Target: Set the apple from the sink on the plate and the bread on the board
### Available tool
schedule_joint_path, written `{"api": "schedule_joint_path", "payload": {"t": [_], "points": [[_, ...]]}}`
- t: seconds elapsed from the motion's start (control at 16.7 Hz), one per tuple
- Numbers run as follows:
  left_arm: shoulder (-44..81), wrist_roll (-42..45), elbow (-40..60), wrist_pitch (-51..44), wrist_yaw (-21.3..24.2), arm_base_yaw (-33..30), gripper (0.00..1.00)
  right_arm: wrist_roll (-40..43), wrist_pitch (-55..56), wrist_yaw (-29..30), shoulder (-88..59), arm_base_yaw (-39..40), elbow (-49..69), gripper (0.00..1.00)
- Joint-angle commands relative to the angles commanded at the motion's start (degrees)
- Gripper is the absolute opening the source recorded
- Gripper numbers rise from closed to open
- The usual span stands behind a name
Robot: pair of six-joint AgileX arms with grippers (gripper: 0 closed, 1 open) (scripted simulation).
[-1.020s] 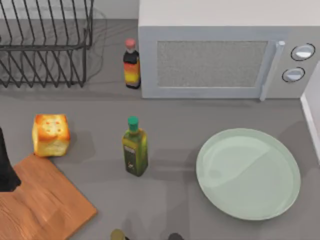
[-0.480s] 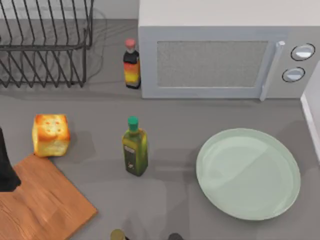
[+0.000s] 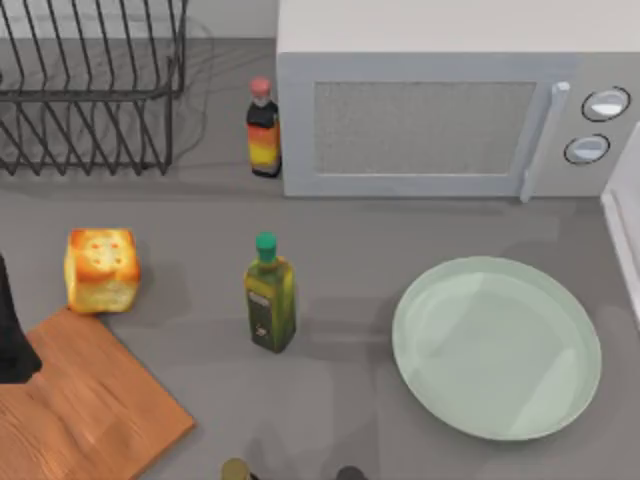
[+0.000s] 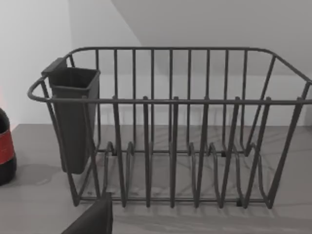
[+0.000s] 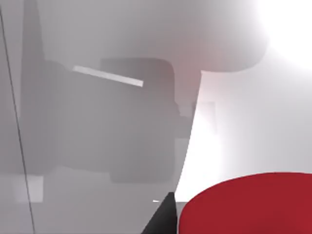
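While the bread point(image 3: 101, 270) is sitting on the table just beside the board point(image 3: 90, 410) | plate point(image 3: 497, 346) is lying bare at right | apple point(image 5: 253, 204) is looming close under the right wrist camera | whether either claw is apart or together cannot be told.

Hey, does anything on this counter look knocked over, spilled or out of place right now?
Nothing stands out. The olive oil bottle and sauce bottle stand upright, with no spills. The bread sits on the counter just off the cutting board's corner, and the plate lies flat and bare.
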State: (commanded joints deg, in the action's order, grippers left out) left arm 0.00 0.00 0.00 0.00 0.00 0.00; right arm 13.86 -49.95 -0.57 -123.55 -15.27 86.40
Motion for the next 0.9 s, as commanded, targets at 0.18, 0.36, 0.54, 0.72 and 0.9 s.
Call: {"api": "schedule_joint_path", "payload": {"t": [0.18,0.36,0.54,0.72,0.9], "points": [[0.0,0.0,0.0,0.0,0.0,0.0,1.0,0.0,-2.4,0.0,1.5,0.0,0.9,0.0],[0.0,0.0,0.0,0.0,0.0,0.0,1.0,-0.1,-2.3,0.0,1.3,0.0,0.8,0.0],[0.0,0.0,0.0,0.0,0.0,0.0,1.0,-1.3,-3.1,0.1,3.1,1.3,1.8,0.0],[0.0,0.0,0.0,0.0,0.0,0.0,1.0,-5.7,-6.0,0.5,8.2,5.4,2.8,0.0],[0.0,0.0,0.0,0.0,0.0,0.0,1.0,-12.2,-10.0,0.9,14.5,11.4,3.4,0.0]]}}
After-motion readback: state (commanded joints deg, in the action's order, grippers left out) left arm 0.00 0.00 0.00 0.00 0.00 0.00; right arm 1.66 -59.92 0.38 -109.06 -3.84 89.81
